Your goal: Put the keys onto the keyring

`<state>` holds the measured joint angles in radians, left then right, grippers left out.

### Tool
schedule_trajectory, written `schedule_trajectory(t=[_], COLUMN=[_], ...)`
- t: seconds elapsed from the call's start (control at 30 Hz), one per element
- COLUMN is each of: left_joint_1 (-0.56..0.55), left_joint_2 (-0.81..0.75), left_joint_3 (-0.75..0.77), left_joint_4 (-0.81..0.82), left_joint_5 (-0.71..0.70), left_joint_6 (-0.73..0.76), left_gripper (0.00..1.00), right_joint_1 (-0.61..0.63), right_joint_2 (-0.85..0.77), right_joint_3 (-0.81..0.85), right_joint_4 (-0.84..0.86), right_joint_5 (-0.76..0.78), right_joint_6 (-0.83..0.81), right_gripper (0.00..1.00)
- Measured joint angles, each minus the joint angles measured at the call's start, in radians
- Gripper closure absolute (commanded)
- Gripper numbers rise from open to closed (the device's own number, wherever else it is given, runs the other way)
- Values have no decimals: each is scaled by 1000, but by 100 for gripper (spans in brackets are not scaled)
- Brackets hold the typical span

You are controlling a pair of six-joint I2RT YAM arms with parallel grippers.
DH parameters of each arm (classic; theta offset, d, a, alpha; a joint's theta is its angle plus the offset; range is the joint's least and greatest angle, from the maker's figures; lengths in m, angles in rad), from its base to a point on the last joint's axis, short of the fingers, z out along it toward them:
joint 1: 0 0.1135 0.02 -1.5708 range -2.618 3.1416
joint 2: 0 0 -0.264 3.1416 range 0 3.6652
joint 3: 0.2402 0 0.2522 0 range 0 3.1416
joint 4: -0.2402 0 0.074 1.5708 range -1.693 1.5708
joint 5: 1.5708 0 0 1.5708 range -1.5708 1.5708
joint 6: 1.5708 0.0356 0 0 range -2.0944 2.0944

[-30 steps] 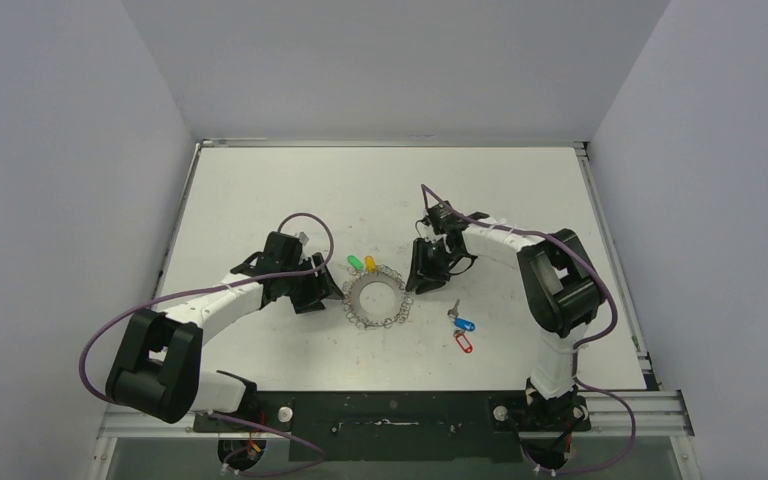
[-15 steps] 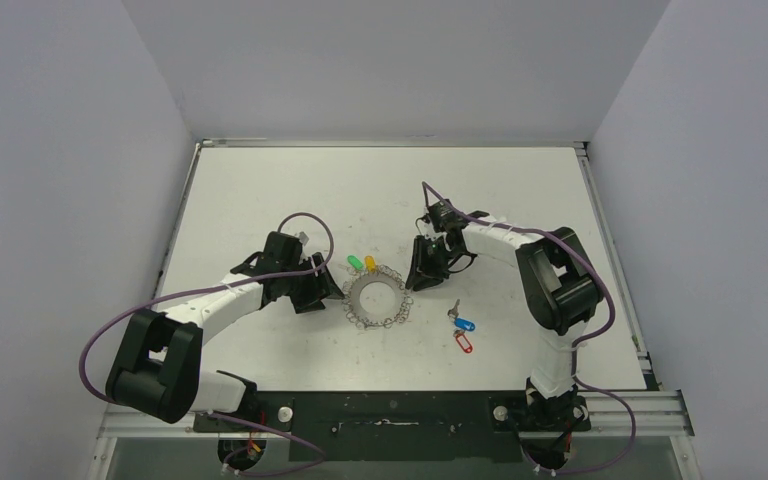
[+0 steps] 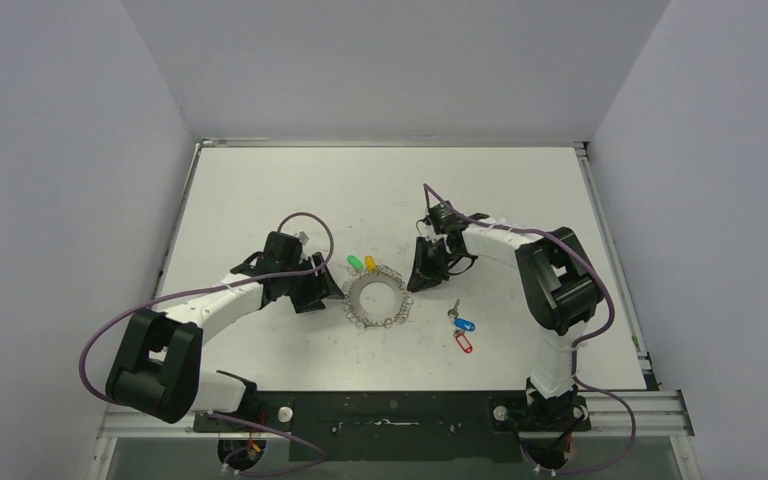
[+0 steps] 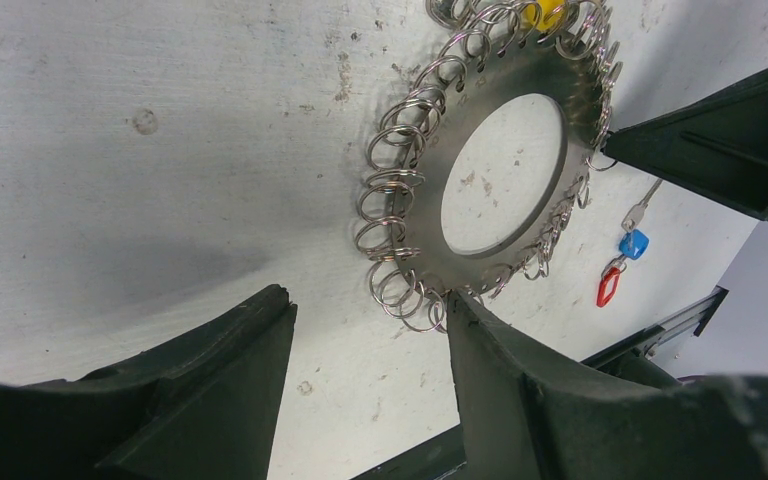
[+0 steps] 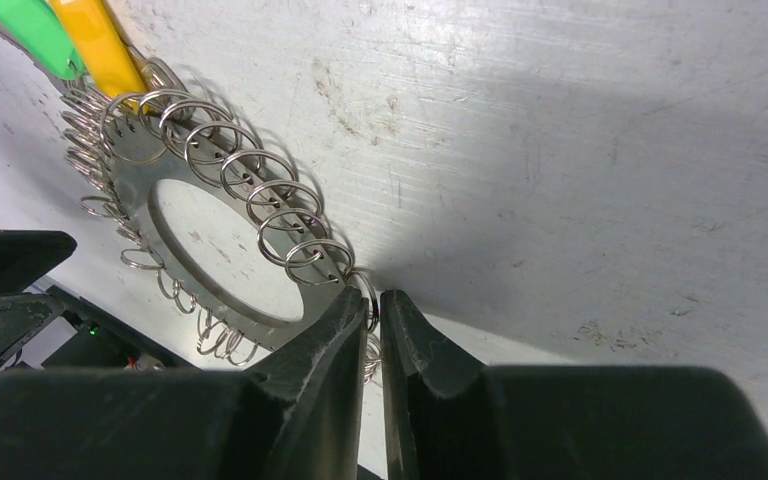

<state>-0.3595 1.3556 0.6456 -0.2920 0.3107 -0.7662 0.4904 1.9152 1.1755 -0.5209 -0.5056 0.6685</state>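
The keyring, a flat grey ring edged with wire loops, lies mid-table. My right gripper is at its right edge. In the right wrist view its fingers are nearly together, with one wire loop of the keyring pinched between the tips. My left gripper is at the ring's left side. It stands open, one fingertip touching the keyring's looped rim. The keys lie loose to the right, one with a blue tag, one with a red tag; both tags also show in the left wrist view.
A green tag and a yellow tag hang on the ring's far side loops. White walls enclose the table on three sides. A black rail runs along the near edge between the arm bases.
The right gripper's fingers have drawn together onto the wire loop at the ring's right edge. The left arm, ring and keys have not moved.
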Motion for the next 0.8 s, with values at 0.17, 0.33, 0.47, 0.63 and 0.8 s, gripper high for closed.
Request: schedule_trajectory(t=[0.17, 0.33, 0.47, 0.63, 0.8], left_joint_1=[0, 0, 0, 0, 0], left_joint_2=[0, 0, 0, 0, 9], left_joint_3=[0, 0, 0, 0, 0], left_joint_4=[2, 5, 4, 3, 5], left_joint_5=[0, 0, 0, -8, -7], left_joint_6=[0, 0, 1, 10, 13], left_gripper=[45, 45, 45, 45, 45], right_joint_1=[0, -2, -14, -53, -84], right_joint_2=[0, 0, 0, -1, -11], right_joint_3=[-7, -9, -9, -9, -9], right_joint_4=[11, 12, 10, -14, -37], right_joint_5=[0, -3, -8, -8, -6], right_joint_6=[4, 6, 0, -21, -43], right_gripper=[96, 100, 100, 92, 80])
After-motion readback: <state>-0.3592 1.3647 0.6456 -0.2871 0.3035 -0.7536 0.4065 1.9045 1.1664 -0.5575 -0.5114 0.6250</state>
